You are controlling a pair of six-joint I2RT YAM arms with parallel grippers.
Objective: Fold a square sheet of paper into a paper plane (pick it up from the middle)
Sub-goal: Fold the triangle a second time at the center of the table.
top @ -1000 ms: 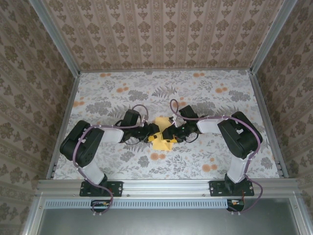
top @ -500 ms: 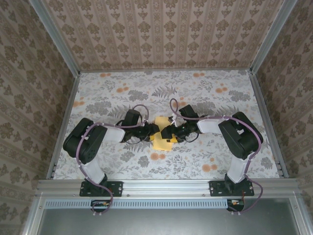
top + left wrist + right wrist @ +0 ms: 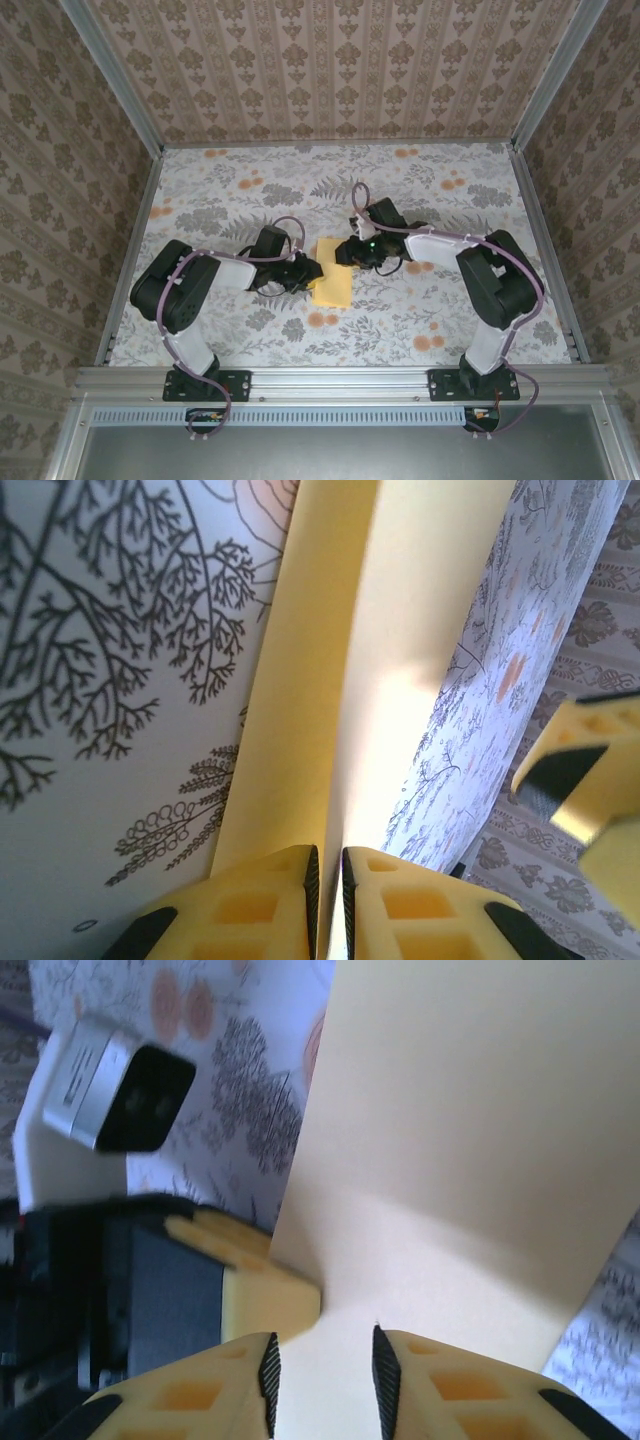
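1 thin plain yellow-orange paper sheet (image 3: 335, 283), folded to a rough rectangle, lies near desk ctr btwn the 2 tools. Top view suggests it's flat on the desk. Can't tell if any edge is lifted. Left wrist view shows 2 layers w/ 1 long crease running away from the cam.

Left tool (image 3: 314, 272) is at the sheet's left edge. Its 2 yellow fingers (image 3: 265, 900) are pinched w/ only a slit btwn the black pads. The folded edge runs into that slit, so it's clamped on the sheet.

Right tool (image 3: 347, 254) sits over the sheet's far right part. In right wrist view its 2 fingers (image 3: 450, 1380) stand apart w/ a clear gap and the sheet's flat face shows through it. Jaws parted, gripping nothing. Same view: 1 left-tool finger touches the sheet's edge.

Under it all is 1 grey floral-print desk (image 3: 450, 200) w/ orange blotches. Left arm (image 3: 170, 295) and right arm (image 3: 495, 275) reach in from the near edge, elbows out. Patterned beige walls (image 3: 340, 70) stand on 3 sides.
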